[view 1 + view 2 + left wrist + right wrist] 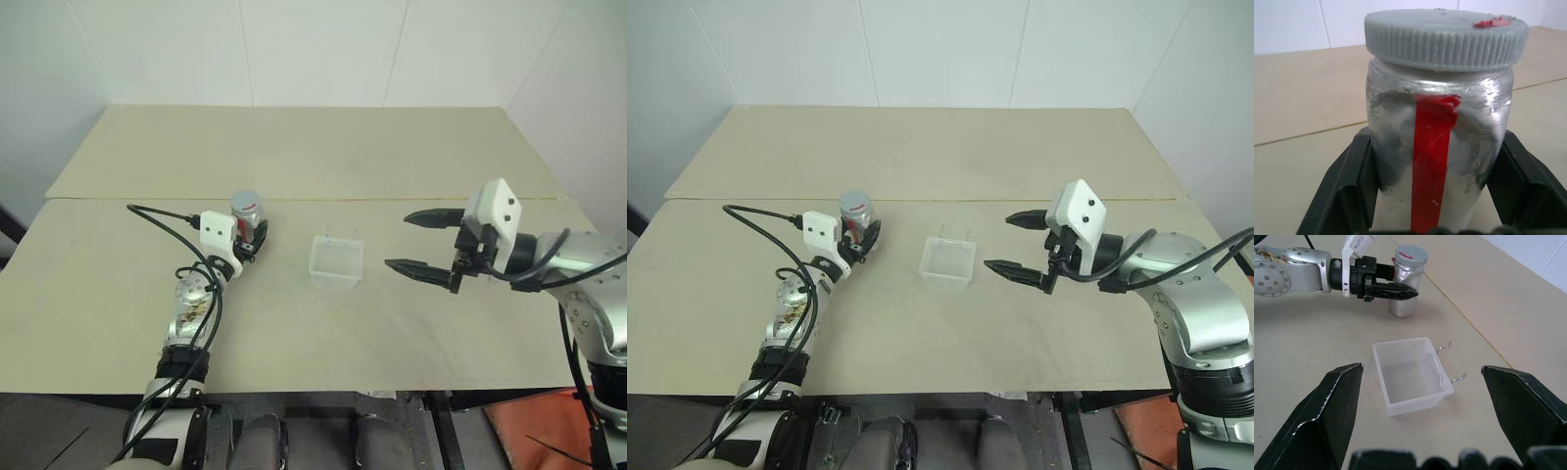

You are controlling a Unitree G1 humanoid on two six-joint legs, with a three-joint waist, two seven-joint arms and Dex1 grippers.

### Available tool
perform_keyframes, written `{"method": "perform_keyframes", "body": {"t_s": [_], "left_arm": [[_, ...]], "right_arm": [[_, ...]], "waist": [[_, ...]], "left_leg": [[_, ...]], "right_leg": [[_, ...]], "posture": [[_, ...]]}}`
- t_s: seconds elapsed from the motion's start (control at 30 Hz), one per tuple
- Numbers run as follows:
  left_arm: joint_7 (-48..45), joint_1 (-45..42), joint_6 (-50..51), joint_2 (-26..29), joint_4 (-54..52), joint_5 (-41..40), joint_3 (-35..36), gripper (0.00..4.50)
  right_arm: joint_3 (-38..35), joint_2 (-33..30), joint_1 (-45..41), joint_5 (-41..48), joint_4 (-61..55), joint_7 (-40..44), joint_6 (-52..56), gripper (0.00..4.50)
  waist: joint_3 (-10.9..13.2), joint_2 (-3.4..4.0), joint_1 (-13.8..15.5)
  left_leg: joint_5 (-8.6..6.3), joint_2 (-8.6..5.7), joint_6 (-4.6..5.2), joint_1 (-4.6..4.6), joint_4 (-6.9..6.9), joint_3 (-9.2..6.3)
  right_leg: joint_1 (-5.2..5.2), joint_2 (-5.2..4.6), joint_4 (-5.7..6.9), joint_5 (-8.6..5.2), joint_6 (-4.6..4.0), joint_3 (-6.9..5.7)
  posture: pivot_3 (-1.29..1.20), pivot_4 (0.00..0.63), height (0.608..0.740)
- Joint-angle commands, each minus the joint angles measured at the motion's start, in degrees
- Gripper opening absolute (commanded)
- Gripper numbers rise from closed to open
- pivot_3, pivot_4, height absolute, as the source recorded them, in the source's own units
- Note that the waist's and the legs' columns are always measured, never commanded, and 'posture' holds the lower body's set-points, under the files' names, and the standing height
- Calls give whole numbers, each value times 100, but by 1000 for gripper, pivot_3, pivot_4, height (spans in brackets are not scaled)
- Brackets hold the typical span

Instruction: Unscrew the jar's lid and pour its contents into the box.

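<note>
The jar (247, 217), silvery with a red stripe down its side, stands upright on the table left of centre, its ribbed grey lid (1444, 36) screwed on. My left gripper (254, 236) is shut on the jar's lower body, one black finger (1349, 188) pressed against each side. The box (336, 262), clear plastic with two wire hooks on its far wall, sits empty in the middle of the table, a short way right of the jar. My right gripper (416, 242) hovers open above the table just right of the box, pointing toward it, with nothing between its fingers.
The beige table (294, 147) has a seam running across it behind the jar and box. White walls close in the far side and both flanks. A black cable (162, 213) loops over the tabletop beside my left arm.
</note>
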Motion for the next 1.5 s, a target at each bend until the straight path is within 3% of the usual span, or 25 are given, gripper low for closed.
{"method": "perform_keyframes", "body": {"t_s": [0.03, 0.3, 0.6, 0.9, 1.5], "left_arm": [[-981, -20, 359, 341, -835, -345, -270, 2662], [-2807, -621, 1856, 1048, -1603, -1357, -541, 2662], [-3931, -1240, 2229, 1046, -1071, -1636, -720, 2662], [-4346, -1488, 2030, 975, -694, -1515, -803, 2662], [-4498, -1436, 1864, 923, -797, -1456, -780, 2662]], "right_arm": [[-120, -7, -176, 56, -106, -130, 36, 4500], [224, 970, -1193, 385, 1, -920, 648, 4500], [750, 2166, -1847, 334, -193, -2260, 1544, 4500], [1002, 2513, -2154, 124, 10, -2630, 1567, 4500], [1182, 2640, -2399, -156, 491, -2419, 1506, 4500]], "waist": [[0, 0, -5], [0, 1, -39], [0, 1, -63], [0, 1, -101], [0, 2, -140]], "left_leg": [[0, 0, 0, -3, 1, 0], [1, 5, -1, -8, 6, -5], [2, 3, 0, -22, 18, -8], [2, 4, 0, -25, 22, -8], [2, 5, 1, -26, 22, -9]], "right_leg": [[-2, 1, 1, 0, 0, 0], [-6, 9, 10, 0, 0, -1], [-10, 10, 27, 0, 1, -8], [-12, 11, 30, -1, 1, -9], [-14, 11, 30, -1, 1, -9]], "posture": [[0, 150, 740], [0, 150, 740], [0, 150, 740], [0, 150, 740], [0, 150, 740]]}}
